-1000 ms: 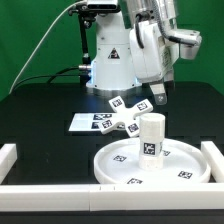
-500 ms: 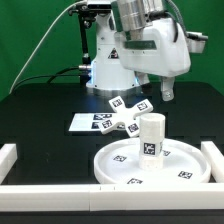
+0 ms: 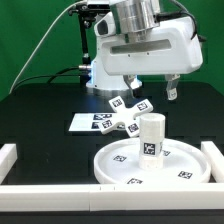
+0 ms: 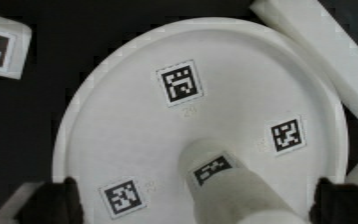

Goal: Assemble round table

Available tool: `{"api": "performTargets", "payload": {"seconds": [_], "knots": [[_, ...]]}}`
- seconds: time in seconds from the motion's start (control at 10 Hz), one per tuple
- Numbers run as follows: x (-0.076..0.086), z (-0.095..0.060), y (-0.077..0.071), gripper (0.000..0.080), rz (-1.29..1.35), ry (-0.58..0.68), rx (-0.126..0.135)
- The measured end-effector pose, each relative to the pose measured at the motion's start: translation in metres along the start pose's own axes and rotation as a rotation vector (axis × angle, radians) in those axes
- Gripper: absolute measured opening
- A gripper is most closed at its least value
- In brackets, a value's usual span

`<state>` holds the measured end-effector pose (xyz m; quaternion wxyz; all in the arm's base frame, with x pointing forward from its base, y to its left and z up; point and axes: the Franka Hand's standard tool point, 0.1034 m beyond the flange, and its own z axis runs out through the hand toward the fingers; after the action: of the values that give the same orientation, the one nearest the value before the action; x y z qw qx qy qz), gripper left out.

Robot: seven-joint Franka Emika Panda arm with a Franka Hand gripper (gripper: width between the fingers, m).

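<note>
The large white round disc lies flat at the front of the table, its tags facing up. The short cylindrical leg stands upright on the disc's centre. The cross-shaped base lies just behind the disc. My gripper hangs open and empty above the leg, fingers pointing down and clear of it. In the wrist view the disc fills the frame. The leg shows between my two dark fingertips, nearer one side. My gripper touches nothing.
The marker board lies beside the base, on the exterior view's left. White border rails run along the front, the left and the right; one shows in the wrist view. The robot's base stands at the back.
My wrist has turned and the hand has swung toward the exterior view's left, now facing square over the leg. The disc, leg and base have not moved.
</note>
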<state>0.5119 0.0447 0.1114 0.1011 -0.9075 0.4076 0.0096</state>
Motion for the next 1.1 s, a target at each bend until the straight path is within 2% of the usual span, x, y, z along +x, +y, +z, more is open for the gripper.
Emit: {"api": "performTargets", "payload": {"seconds": [0.1,0.2,0.3,0.4,0.7,0.8,0.9,1.1], "knots": [[0.002,0.003,0.02,0.0649,-0.077,-0.015,-0.004],[0.004,0.001,0.038,0.0649,-0.128,-0.046,-0.027],[0.007,-0.002,0.048,0.0649,-0.176,-0.06,-0.06],[0.007,0.0,0.051,0.0649,-0.196,-0.052,-0.075],[0.007,0.0,0.051,0.0649,-0.195,-0.053,-0.075],[0.007,0.003,0.056,0.0649,-0.252,-0.059,-0.089],[0.008,0.011,0.067,0.0649,-0.327,-0.078,-0.121],[0.009,0.016,0.09,0.0649,-0.51,-0.108,-0.139]]}}
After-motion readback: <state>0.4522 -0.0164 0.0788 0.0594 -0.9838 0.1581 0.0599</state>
